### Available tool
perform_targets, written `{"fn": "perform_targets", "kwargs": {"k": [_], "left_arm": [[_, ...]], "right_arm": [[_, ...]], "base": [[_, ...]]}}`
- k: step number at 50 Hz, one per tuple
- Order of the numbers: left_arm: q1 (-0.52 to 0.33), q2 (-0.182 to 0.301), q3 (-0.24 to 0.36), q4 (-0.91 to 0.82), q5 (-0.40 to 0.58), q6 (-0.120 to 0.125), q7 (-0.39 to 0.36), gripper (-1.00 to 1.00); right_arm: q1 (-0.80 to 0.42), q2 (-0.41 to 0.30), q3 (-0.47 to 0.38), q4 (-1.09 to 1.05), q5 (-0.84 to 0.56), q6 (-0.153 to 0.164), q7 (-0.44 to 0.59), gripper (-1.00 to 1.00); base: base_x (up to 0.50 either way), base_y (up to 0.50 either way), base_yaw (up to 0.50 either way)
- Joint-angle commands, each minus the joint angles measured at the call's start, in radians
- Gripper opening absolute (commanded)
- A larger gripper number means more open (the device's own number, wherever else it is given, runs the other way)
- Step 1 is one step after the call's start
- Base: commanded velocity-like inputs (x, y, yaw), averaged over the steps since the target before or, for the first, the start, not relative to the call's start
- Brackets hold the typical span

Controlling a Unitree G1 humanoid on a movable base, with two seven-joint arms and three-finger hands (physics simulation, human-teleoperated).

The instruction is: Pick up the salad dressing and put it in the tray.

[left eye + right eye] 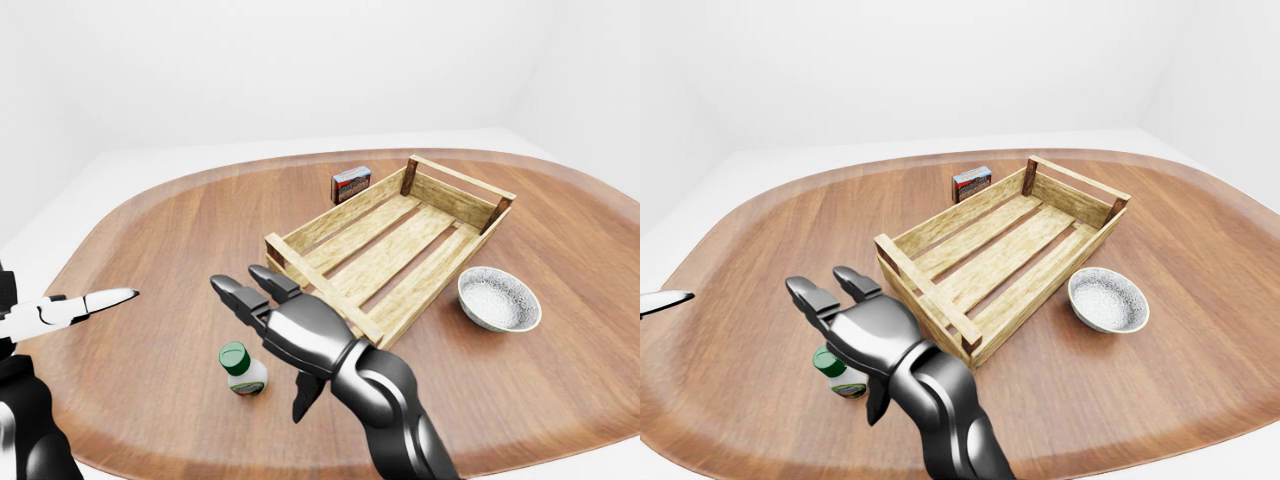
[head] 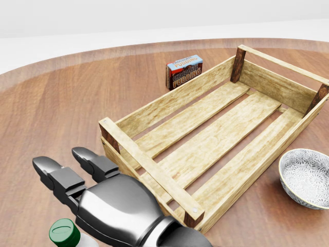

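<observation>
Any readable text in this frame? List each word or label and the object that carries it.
"PUDDING": on the small red and blue box beside the wooden slatted crate; a smaller line above it is too blurred to read.
Label on the green-capped white bottle: too small to read.
The patterned grey bowl and the wooden table carry no text.

Simulated test scene: blank white room, one rounded wooden table (image 1: pixel 150 230) carrying a few staged household items.

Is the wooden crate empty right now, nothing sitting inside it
Yes, the crate shows only bare slats, while the bottle stands on the table outside it.
</observation>
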Motion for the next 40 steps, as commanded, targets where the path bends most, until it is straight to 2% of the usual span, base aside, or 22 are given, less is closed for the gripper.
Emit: {"fn": "perform_targets", "kwargs": {"k": [1, 6, 9, 16, 25, 29, 35, 40], "left_arm": [[0.001, -0.001, -0.003, 0.013, 0.002, 0.000, -0.002, 1.00], [0.003, -0.001, -0.002, 0.015, 0.000, 0.000, -0.002, 1.00], [0.005, -0.003, -0.002, 0.018, 0.000, 0.000, -0.003, 1.00], [0.006, -0.002, 0.001, 0.024, -0.003, 0.000, -0.003, 1.00], [0.012, -0.005, 0.003, 0.025, -0.006, 0.000, -0.007, 1.00], [0.012, -0.005, 0.007, 0.027, -0.008, 0.000, -0.008, 1.00], [0.011, -0.003, 0.009, 0.029, -0.011, 0.000, -0.006, 1.00], [0.011, -0.001, 0.011, 0.032, -0.014, 0.000, -0.006, 1.00]], "right_arm": [[-0.047, 0.129, 0.082, 0.165, -0.099, 0.000, 0.000, 1.00], [-0.072, 0.174, 0.089, 0.242, -0.093, 0.000, 0.000, 1.00], [-0.062, 0.192, 0.121, 0.285, -0.084, 0.000, 0.000, 1.00], [-0.021, 0.206, 0.231, 0.322, -0.076, 0.000, 0.000, 1.00], [-0.027, 0.209, 0.295, 0.409, -0.076, 0.000, 0.000, 1.00], [-0.058, 0.209, 0.238, 0.522, -0.053, 0.000, 0.000, 1.00], [-0.199, 0.209, 0.018, 0.762, -0.060, 0.000, 0.000, 1.00], [-0.185, 0.209, 0.005, 0.763, -0.090, 0.000, 0.000, 1.00]], "base": [[0.00, 0.00, 0.00], [0.00, 0.00, 0.00], [0.00, 0.00, 0.00], [0.00, 0.00, 0.00], [0.00, 0.00, 0.00], [0.00, 0.00, 0.00], [0.00, 0.00, 0.00], [0.00, 0.00, 0.00]]}}
